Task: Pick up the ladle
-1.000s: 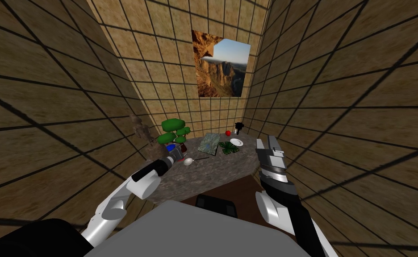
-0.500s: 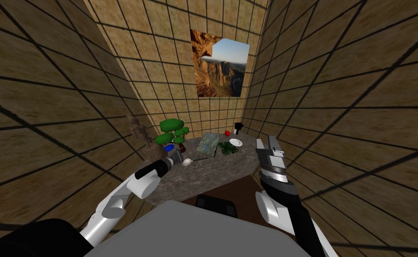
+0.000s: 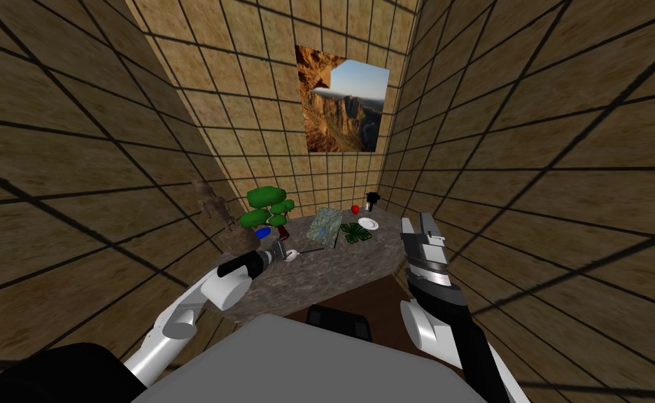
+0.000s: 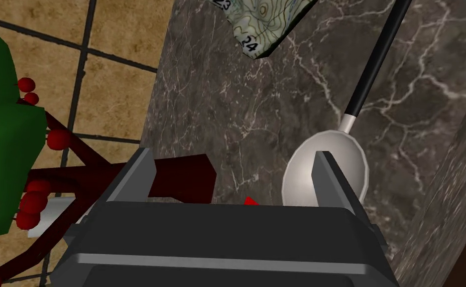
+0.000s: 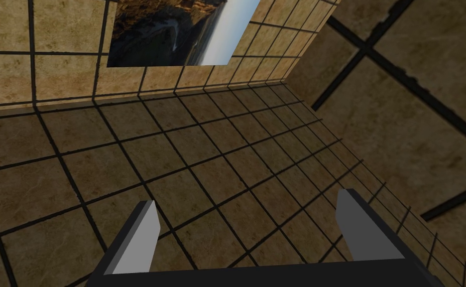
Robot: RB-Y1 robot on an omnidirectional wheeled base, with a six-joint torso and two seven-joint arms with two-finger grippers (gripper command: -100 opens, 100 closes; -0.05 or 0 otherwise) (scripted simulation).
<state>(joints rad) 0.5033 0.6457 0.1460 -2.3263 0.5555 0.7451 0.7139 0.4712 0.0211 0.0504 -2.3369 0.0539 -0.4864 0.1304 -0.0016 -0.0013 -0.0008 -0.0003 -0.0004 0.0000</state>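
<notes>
Marble counter [image 4: 217, 99], approach step: your left gripper [image 4: 233, 157] gapes empty (one blade over the ladle [image 4: 301, 174] bowl); shift it to straddle the handle; right gripper [image 5: 247, 199] idle, spread.

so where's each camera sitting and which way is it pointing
Head view: on the head, looking steeply down and forward at the dark marble counter; both forearms show, left gripper by the ladle, right gripper raised beside the counter.
Left wrist view: on the left hand, looking along its open fingers down at the ladle's bowl.
Right wrist view: on the right hand, facing a tiled wall past its open fingers.
Shared: head and left wrist views both show ladle, map and plant.
</notes>
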